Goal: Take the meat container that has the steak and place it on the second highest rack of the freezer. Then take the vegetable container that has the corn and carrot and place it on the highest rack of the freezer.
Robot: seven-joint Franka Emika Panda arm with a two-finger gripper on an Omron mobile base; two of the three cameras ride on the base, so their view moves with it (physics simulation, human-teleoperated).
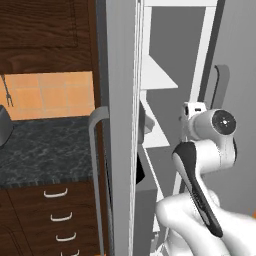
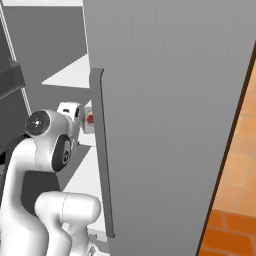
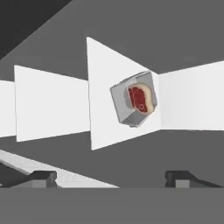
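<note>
1. looking into the freezer (image 1: 165,100) through the hand view, i see one container (image 3: 131,99) with one steak (image 3: 141,99) sitting on a white rack (image 3: 105,105), placed there for the first half of the task, i judge.
2. my gripper (image 3: 111,178) is empty, fingers spread wide, well apart from the container.
3. i count three white racks in the hand view; the view is rolled, so i cannot tell which rack holds the container.
4. the corn and carrot still need fetching.
</note>
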